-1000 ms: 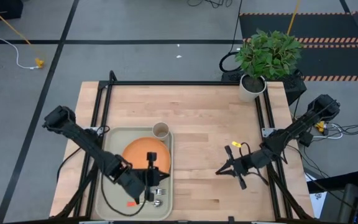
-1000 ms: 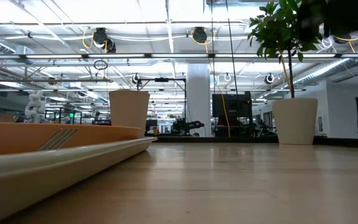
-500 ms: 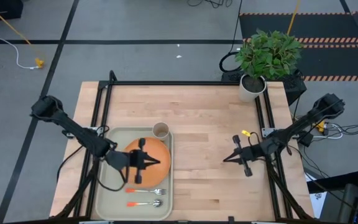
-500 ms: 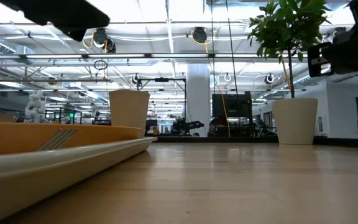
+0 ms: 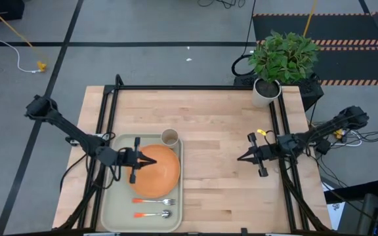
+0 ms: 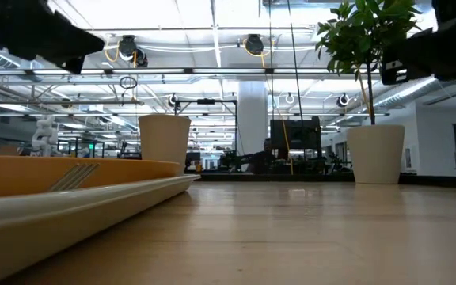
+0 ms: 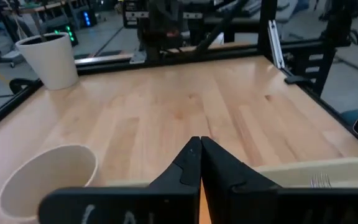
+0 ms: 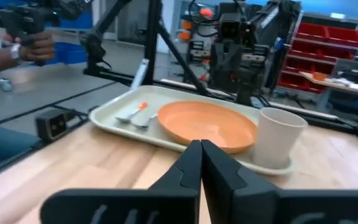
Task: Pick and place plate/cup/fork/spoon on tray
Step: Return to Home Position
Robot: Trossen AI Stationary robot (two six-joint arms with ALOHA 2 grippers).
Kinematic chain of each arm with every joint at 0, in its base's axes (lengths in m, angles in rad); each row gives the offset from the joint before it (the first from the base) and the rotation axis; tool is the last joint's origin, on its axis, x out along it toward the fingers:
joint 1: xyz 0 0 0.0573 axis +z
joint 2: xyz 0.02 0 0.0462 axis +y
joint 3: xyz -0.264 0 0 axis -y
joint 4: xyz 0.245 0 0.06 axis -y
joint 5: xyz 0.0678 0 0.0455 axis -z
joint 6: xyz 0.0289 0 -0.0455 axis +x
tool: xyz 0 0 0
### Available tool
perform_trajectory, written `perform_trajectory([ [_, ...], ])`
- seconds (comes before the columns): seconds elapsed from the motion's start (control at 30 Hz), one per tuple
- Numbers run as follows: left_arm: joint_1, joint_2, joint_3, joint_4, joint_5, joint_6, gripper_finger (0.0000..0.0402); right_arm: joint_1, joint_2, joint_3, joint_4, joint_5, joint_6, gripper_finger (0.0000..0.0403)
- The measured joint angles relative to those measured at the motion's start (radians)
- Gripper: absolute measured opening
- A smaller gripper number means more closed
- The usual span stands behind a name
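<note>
**All four pieces sit on the tray; both hands closed and empty**

The worktop (image 5: 222, 144) is bare wood across its middle and right. The tray (image 5: 115, 196) lies at its front left corner, long axis running front to back. The plate (image 5: 157, 172) fills most of the tray's width in the middle of it. The cup (image 5: 169, 137) stands upright at the tray's far right corner, just beyond the plate's rim. The fork (image 5: 153, 202) and the spoon (image 5: 155, 214) lie side by side in the strip of tray in front of the plate, each with its long axis across the tray, orange handle to the left and metal end to the right (the fork is the one nearer the plate).

The left hand (image 5: 151, 161) hovers over the left part of the plate with its fingers pressed together, gripping nothing; the cutlery lies a little to its front, the cup just to its far right. It is much the nearer arm to everything on the tray. The right hand (image 5: 241, 158) hangs over bare worktop well to the right of the tray, fingers likewise together and empty, pointing toward the tray.

By my judgement the task looks complete, so no further grasp seems called for.
</note>
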Motion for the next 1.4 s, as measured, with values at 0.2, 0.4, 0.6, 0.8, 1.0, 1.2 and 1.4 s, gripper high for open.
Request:
perform_trajectory([
  [0.2,-0.001,-0.091,-0.112,0.094,0.000,-0.015,0.0012,-0.130,-0.039,-0.001,-0.034,-0.111,-0.010,0.0000],
  [0.4,-0.001,-0.141,-0.149,0.099,0.000,-0.004,0.0004,-0.241,-0.058,-0.002,-0.050,-0.151,-0.002,0.0000],
  [0.6,-0.001,-0.166,-0.150,0.094,0.000,0.054,0.0011,-0.285,-0.092,-0.002,-0.110,-0.157,-0.012,0.0000],
  [0.8,0.021,-0.169,-0.150,0.087,0.001,0.097,0.0009,-0.301,-0.155,-0.003,-0.180,-0.156,-0.006,0.0000],
  [1.0,0.083,-0.169,-0.150,0.087,0.076,0.116,0.0004,-0.304,-0.198,-0.003,-0.212,-0.154,0.003,0.0000],
  [1.2,0.151,-0.169,-0.150,0.087,0.166,0.117,0.0012,-0.304,-0.231,-0.003,-0.253,-0.154,0.002,0.0000],
  [1.4,0.189,-0.169,-0.150,0.087,0.218,0.120,0.0006,-0.304,-0.264,-0.003,-0.310,-0.154,0.015,0.0000],
])
